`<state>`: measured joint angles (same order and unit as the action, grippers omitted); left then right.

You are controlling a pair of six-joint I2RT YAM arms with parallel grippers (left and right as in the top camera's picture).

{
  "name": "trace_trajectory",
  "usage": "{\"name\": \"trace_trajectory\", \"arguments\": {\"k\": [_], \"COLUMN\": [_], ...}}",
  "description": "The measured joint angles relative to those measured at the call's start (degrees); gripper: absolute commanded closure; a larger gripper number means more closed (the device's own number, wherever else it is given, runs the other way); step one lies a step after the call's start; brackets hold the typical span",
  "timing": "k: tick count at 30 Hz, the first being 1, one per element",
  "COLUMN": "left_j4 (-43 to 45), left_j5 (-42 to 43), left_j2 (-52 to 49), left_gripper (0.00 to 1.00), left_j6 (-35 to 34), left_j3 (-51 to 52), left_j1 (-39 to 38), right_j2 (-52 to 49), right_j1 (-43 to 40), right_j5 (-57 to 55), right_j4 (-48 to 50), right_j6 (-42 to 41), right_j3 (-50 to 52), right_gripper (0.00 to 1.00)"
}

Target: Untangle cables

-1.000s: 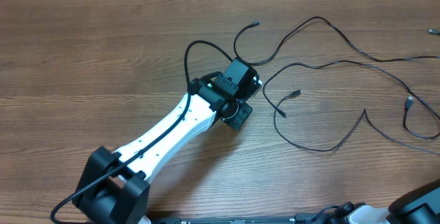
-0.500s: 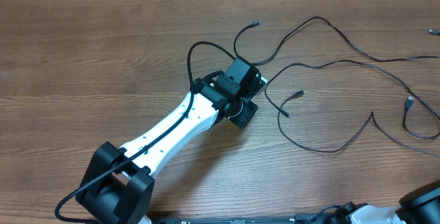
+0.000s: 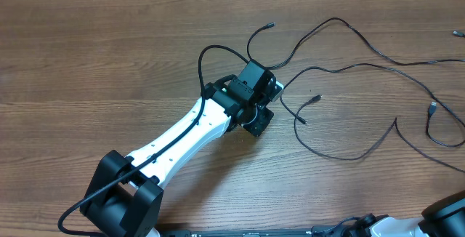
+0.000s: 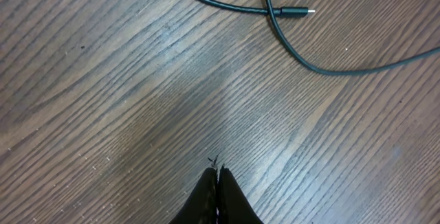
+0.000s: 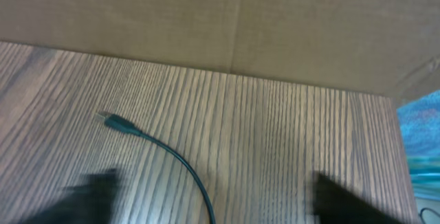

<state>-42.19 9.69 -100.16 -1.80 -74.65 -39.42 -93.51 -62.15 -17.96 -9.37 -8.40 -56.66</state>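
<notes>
Starts with the brown wood-grain tabletop [image 3: 87, 62], then the white left arm [image 3: 182, 131] stretched across it. Holds the black left gripper [image 4: 217, 177] pinched together on nothing, held well above the tabletop. Shows the right gripper [image 5: 214, 186] spread apart, blurred, seemingly ready to take one. Finds the thin black cables [image 4: 330, 71] crossing just ahead of the left gripper, beside a small silver-tipped plug [image 4: 294, 11].
</notes>
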Motion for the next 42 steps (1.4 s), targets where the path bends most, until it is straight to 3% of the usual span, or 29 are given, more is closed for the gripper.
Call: {"name": "trace_trajectory", "arguments": {"k": [8, 10, 11, 12, 23, 25, 28, 30, 35, 42], "left_j4": [-1.64, -1.7, -1.7, -1.73, -3.26, -3.61, -3.98, -4.09, -4.09, -4.07], "left_j5": [0.02, 0.04, 0.07, 0.2, 0.04, -0.96, -3.13, -4.37, -6.21, -7.85], "left_j2": [0.0, 0.0, 0.0, 0.0, 0.0, 0.0, 0.0, 0.0, 0.0, 0.0], "left_gripper": [0.96, 0.85, 0.73, 0.7, 0.68, 0.57, 0.16, 0.0, 0.0, 0.0], "left_j6": [0.0, 0.0, -0.04, -0.26, -2.56, -3.54, -6.27, -7.48, -9.25, -9.9], "left_j3": [0.02, 0.04, 0.04, 0.04, 0.04, 0.04, 0.04, 0.04, 0.04, 0.04], "left_j1": [0.0, 0.0, 0.0, 0.0, 0.02, 0.02, 0.44, 1.36, 5.44, 11.28], "right_j2": [0.0, 0.0, 0.02, 0.02, 3.19, 4.52, 6.25, 6.82, 6.91, 6.91], "right_j1": [0.04, 0.39, 0.79, 1.27, 17.16, 22.08, 30.23, 35.8, 49.57, 64.11], "right_j5": [5.99, 9.51, 11.13, 12.5, 29.49, 30.64, 31.69, 32.2, 32.57, 28.06], "right_j4": [-2.34, -4.04, -5.03, -5.77, -16.37, -18.51, -21.35, -23.47, -28.98, -32.46], "right_j6": [-2.82, -3.1, -3.17, -3.32, -3.3, -2.78, -2.08, -2.05, -2.64, -11.34], "right_j3": [0.0, 0.0, 0.0, 0.0, 0.0, -0.02, -0.02, -0.07, -0.07, 0.48], "right_gripper": [0.0, 0.0, 0.0, 0.0, 0.0, 0.0, 0.0, 0.0, 0.0, 0.0]}}
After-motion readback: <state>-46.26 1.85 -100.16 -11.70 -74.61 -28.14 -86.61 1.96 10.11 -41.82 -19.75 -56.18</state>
